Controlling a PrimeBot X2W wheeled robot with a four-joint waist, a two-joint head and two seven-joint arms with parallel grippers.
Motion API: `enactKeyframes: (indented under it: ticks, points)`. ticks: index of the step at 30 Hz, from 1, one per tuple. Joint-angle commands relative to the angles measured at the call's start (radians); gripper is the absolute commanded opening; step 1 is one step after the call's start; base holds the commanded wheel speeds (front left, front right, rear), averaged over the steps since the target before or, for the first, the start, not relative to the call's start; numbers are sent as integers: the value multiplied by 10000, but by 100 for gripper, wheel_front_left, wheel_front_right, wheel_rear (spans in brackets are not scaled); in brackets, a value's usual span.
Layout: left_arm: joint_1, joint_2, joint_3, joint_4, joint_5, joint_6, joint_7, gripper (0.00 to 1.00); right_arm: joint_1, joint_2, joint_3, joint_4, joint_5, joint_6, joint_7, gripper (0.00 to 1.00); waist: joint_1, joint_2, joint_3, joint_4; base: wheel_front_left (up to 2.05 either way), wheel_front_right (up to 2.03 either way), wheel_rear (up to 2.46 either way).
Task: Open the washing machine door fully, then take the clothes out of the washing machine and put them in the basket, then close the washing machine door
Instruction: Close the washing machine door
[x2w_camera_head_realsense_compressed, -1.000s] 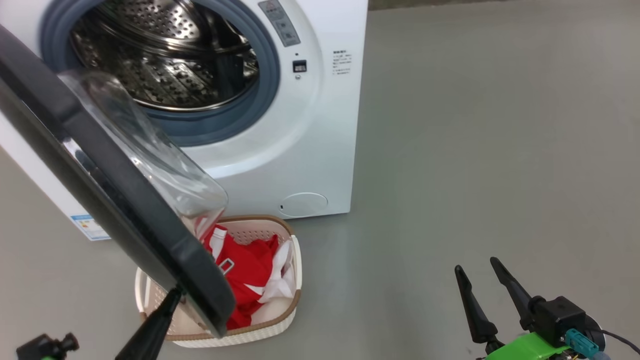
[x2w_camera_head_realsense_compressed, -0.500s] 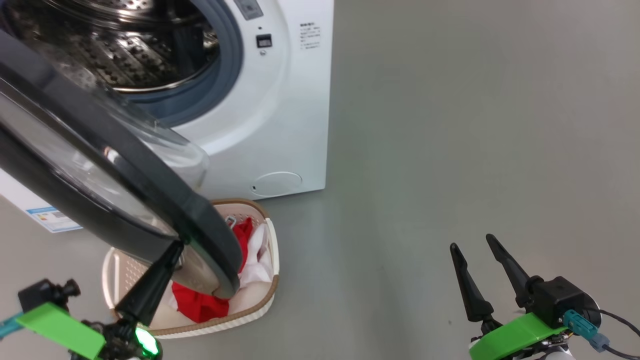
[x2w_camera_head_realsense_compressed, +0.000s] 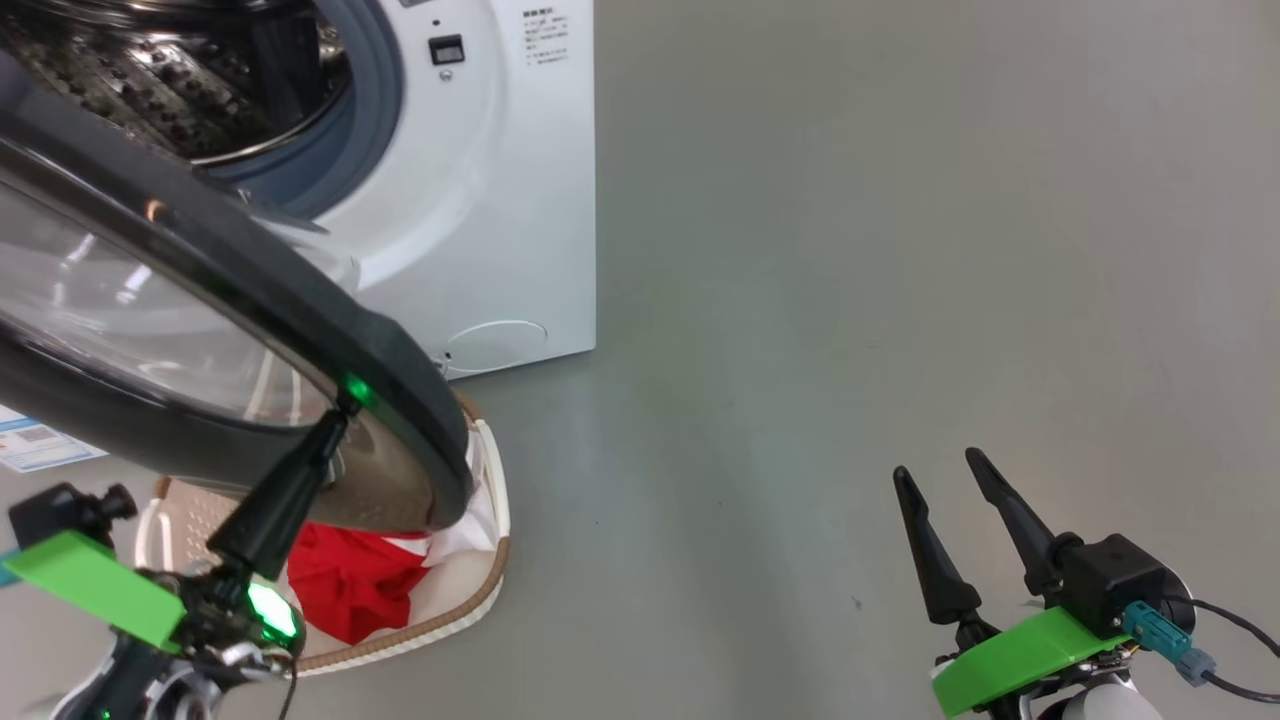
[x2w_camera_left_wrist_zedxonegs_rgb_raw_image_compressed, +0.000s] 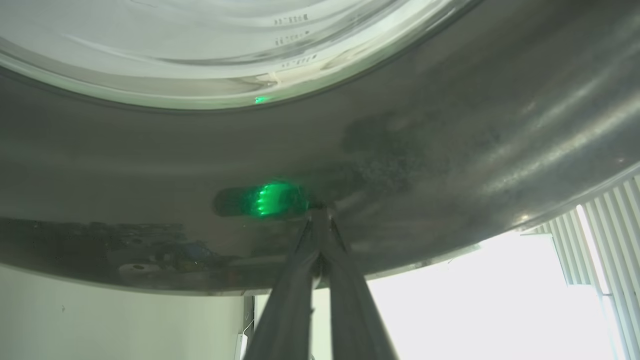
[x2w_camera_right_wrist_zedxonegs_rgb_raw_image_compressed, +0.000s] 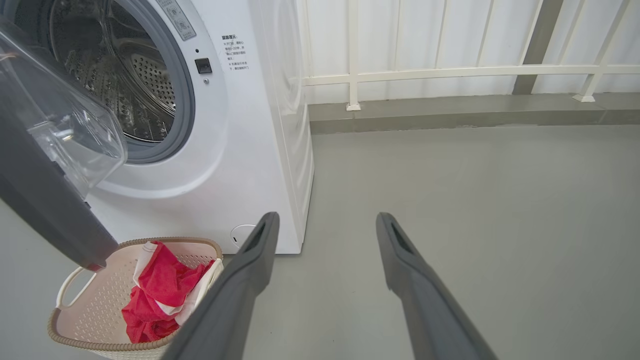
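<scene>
The white washing machine (x2w_camera_head_realsense_compressed: 480, 200) (x2w_camera_right_wrist_zedxonegs_rgb_raw_image_compressed: 240, 150) stands at the upper left with its steel drum (x2w_camera_right_wrist_zedxonegs_rgb_raw_image_compressed: 125, 90) exposed. The washing machine door (x2w_camera_head_realsense_compressed: 200, 260) (x2w_camera_left_wrist_zedxonegs_rgb_raw_image_compressed: 400, 150) (x2w_camera_right_wrist_zedxonegs_rgb_raw_image_compressed: 40, 200) hangs part-way open, with its black rim over the basket (x2w_camera_head_realsense_compressed: 490, 570) (x2w_camera_right_wrist_zedxonegs_rgb_raw_image_compressed: 90, 305). The red and white clothes (x2w_camera_head_realsense_compressed: 345, 590) (x2w_camera_right_wrist_zedxonegs_rgb_raw_image_compressed: 155, 290) lie in the basket. My left gripper (x2w_camera_head_realsense_compressed: 338, 420) (x2w_camera_left_wrist_zedxonegs_rgb_raw_image_compressed: 317, 212) is shut, and its tip touches the outer face of the door's rim. Off to the right, my right gripper (x2w_camera_head_realsense_compressed: 936, 465) (x2w_camera_right_wrist_zedxonegs_rgb_raw_image_compressed: 327, 217) is open above the floor with nothing between its fingers.
Bare grey floor (x2w_camera_head_realsense_compressed: 850, 250) stretches to the right of the machine. A white railing (x2w_camera_right_wrist_zedxonegs_rgb_raw_image_compressed: 450, 72) on a low kerb runs behind it. The machine has a round flap (x2w_camera_head_realsense_compressed: 495, 345) low down and a blue label (x2w_camera_head_realsense_compressed: 40, 445) on its left side.
The head camera has moved, shifting the whole scene left. The door has swung round toward the machine with my shut left gripper's tip against its outer rim. The right gripper stays open.
</scene>
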Motion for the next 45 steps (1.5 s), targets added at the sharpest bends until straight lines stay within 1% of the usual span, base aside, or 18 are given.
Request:
enactKeyframes:
  ticks: [1, 13, 18, 24, 28, 29, 35, 36, 37, 38, 39, 40, 45]
  points:
    - [-536, 281, 363, -150, -91, -139, 95, 0, -340, -79, 285, -206, 121, 62, -114, 100, 0, 0, 87, -96, 0, 0, 0]
    - [-1527, 530, 509, 584, -127, -173, 218, 0, -472, -79, 386, -248, 217, 62, -117, 100, 0, 0, 216, -358, 0, 0, 0]
    - [-1557, 609, 585, 657, -105, -193, 278, 0, -416, -79, 381, -225, 221, 62, -117, 100, 0, 0, 149, -300, 0, 0, 0]
    - [-1128, 499, 682, 378, -70, -216, 324, 0, -363, -79, 388, -185, 237, 62, -117, 100, 0, 0, -4, -33, 0, 0, 0]
    - [-465, 260, 955, -179, -96, -225, 158, 0, -323, -79, 405, -168, 281, 62, -118, 100, 0, 0, -160, 172, 0, 0, 0]
    - [-4, 120, 1083, -561, 46, -226, -10, 0, -299, -79, 433, -150, 311, 62, -118, 100, 0, 0, -242, 292, 0, 0, 0]
    - [1265, -532, 1512, -1826, 322, -228, -882, 1, -234, -79, 437, -91, 356, 62, -118, 100, 0, 0, -485, 722, 0, 0, 0]
    - [1443, -607, 1540, -1984, 400, -228, -1066, 27, -221, -79, 429, -77, 346, 62, -118, 100, 0, 0, -521, 801, 0, 0, 0]
    - [1608, -674, 1535, -2141, 450, -228, -1232, 46, -206, -79, 415, -69, 337, 62, -118, 100, 0, 0, -551, 875, 0, 0, 0]
    - [1764, -724, 1523, -2295, 534, -228, -1413, 78, -193, -79, 396, -66, 323, 62, -118, 100, 0, 0, -584, 951, 0, 0, 0]
    - [1907, -765, 1516, -2416, 655, -229, -1641, 93, -176, -79, 372, -61, 308, 62, -118, 100, 0, 0, -617, 1031, 0, 0, 0]
    - [2028, -799, 1488, -2519, 740, -229, -1857, 100, -158, -79, 349, -51, 299, 62, -118, 100, 0, 0, -658, 1104, 0, 0, 0]
    - [2561, -874, 1239, -2839, 1485, -229, -3022, 100, -53, -79, 247, 18, 252, 62, -118, 100, 0, 0, -880, 1378, 0, 0, 0]
